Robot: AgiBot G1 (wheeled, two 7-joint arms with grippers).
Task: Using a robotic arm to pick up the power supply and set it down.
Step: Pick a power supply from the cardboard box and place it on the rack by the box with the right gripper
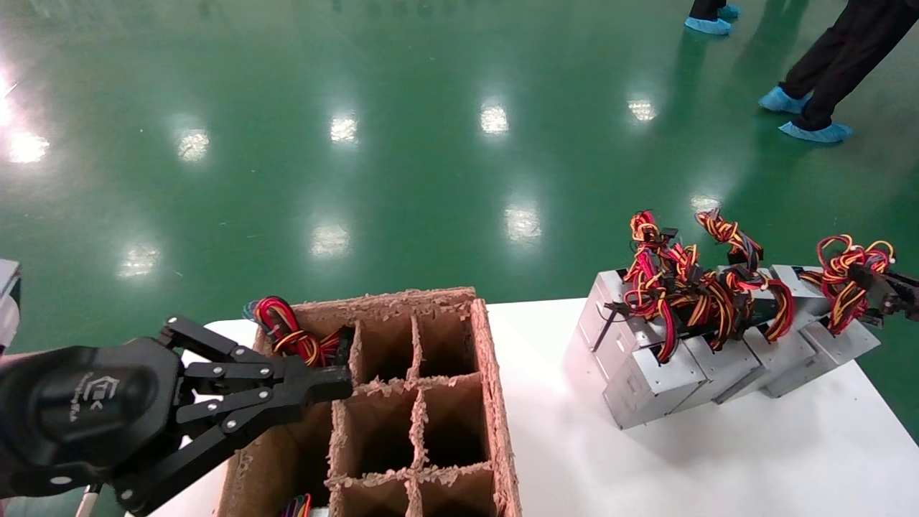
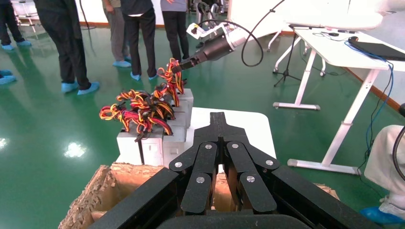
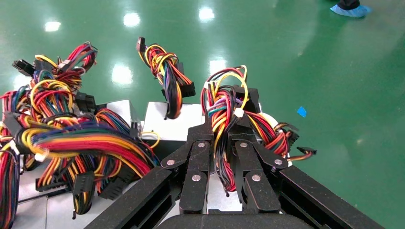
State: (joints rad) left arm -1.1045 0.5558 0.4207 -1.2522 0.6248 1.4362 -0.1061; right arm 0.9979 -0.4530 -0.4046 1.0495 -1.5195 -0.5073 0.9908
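A white table (image 1: 718, 459) was seen standing on a glossy green floor (image 1: 402, 143), with a brown cardboard carton (image 1: 402, 402) with dividers at its left part and a row of silver-grey power supplies (image 1: 689, 366) leaning against one another at its right part. The power supply (image 1: 836, 337) at the far right end of that row was seen resting on the table, touching its neighbour, with its bundle of red, yellow, orange and black wires (image 1: 851, 276) rising above it. The right gripper (image 1: 887, 296) was positioned at the right edge of the head view, and its fingers (image 3: 246, 136) were closed around that wire bundle (image 3: 224, 119), as was shown in the right wrist view, where the cables were seen pinched between them. The left gripper (image 1: 337, 384) was held over the left side of the carton, with its fingers (image 2: 219, 126) pressed together and nothing held between them. A further bunch of coloured wires (image 1: 291, 334) was seen lodged in the carton's far left compartment. Several people in dark trousers and blue shoe covers (image 1: 815, 131) were seen standing on the floor beyond the table.
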